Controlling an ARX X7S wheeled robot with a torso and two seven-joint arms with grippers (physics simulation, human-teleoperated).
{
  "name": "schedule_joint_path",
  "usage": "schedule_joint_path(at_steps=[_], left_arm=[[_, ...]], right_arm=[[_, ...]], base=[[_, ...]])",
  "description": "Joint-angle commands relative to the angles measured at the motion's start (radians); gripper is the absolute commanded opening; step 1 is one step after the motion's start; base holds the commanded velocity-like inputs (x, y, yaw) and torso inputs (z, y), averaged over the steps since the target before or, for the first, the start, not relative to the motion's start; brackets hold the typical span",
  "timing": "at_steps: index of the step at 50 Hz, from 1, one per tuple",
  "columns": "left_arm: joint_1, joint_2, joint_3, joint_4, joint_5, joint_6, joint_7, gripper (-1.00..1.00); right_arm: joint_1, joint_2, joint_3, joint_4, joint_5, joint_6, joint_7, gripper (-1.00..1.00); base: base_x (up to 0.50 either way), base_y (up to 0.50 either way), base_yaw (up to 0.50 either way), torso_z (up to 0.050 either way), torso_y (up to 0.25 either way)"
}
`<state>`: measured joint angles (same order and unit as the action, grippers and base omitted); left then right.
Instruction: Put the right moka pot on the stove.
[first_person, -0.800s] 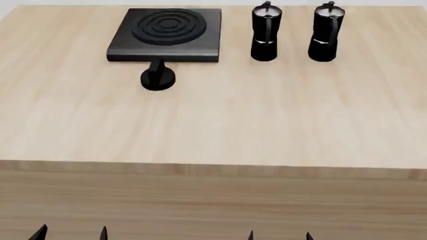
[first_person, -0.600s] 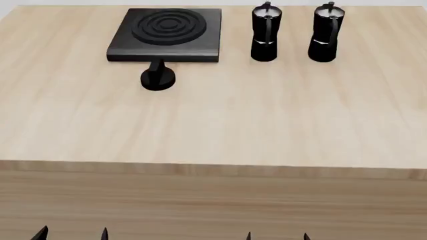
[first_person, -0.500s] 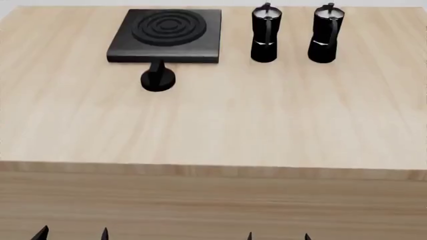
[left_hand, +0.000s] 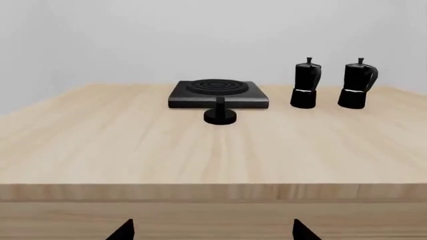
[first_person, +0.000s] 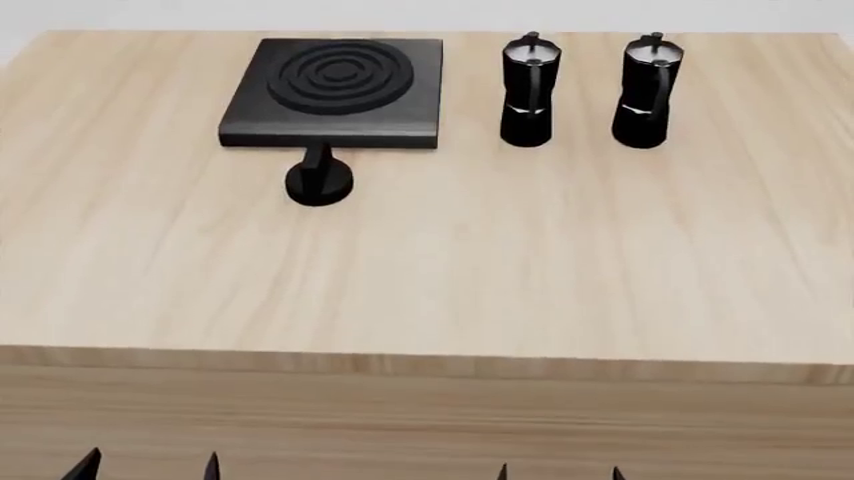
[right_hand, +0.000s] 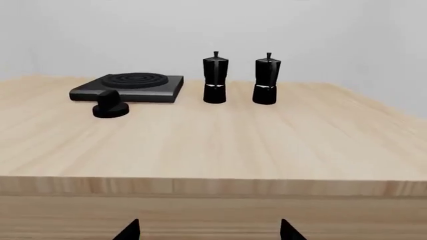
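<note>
Both pincers sit low, just short of the table's near edge, with only their dark fingertips poking into view. The right gripper (first_person: 558, 470) has its two tips spread apart with nothing between them, and the left gripper (first_person: 147, 465) looks the same — open and empty.

Beyond them stretches bare wooden table (first_person: 427, 270). At its far side the right moka pot (first_person: 643, 92) stands upright, just beside its twin, the left moka pot (first_person: 527, 92). The stove (first_person: 336, 92) lies further left, well apart from both, with a round black knob (first_person: 319, 180) in front of it.

Compared with half a second ago, everything sits slightly lower in the head view — the head seems to have tilted up, while the pots have not shifted. The reach has probably not begun.

The arms themselves are cut off, so how high the grippers sit is hard to judge.
</note>
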<state>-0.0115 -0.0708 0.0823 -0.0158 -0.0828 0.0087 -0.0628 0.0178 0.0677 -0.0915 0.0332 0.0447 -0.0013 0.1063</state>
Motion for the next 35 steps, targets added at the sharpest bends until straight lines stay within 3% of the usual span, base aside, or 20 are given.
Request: schedule_joint_path(at_steps=[1,16,35], left_arm=[[-0.003,-0.014,0.014,0.0,-0.024,-0.001,-0.012,1.0],[-0.004,-0.028,0.03,-0.003,-0.037,0.008,-0.038,1.0],[-0.001,-0.046,0.053,0.004,-0.046,0.016,-0.065,1.0]], right_arm=[[0.001,0.014,-0.018,0.005,0.009,-0.006,0.022,1.0],[0.003,0.03,-0.043,0.01,0.018,-0.014,0.043,1.0],[0.006,0.051,-0.076,0.028,0.005,-0.047,0.069,1.0]], base=[[0.0,0.0,0.0,0.05,0.039],[0.0,0.0,0.0,0.049,0.046],[0.08,0.0,0.0,0.0,0.0]])
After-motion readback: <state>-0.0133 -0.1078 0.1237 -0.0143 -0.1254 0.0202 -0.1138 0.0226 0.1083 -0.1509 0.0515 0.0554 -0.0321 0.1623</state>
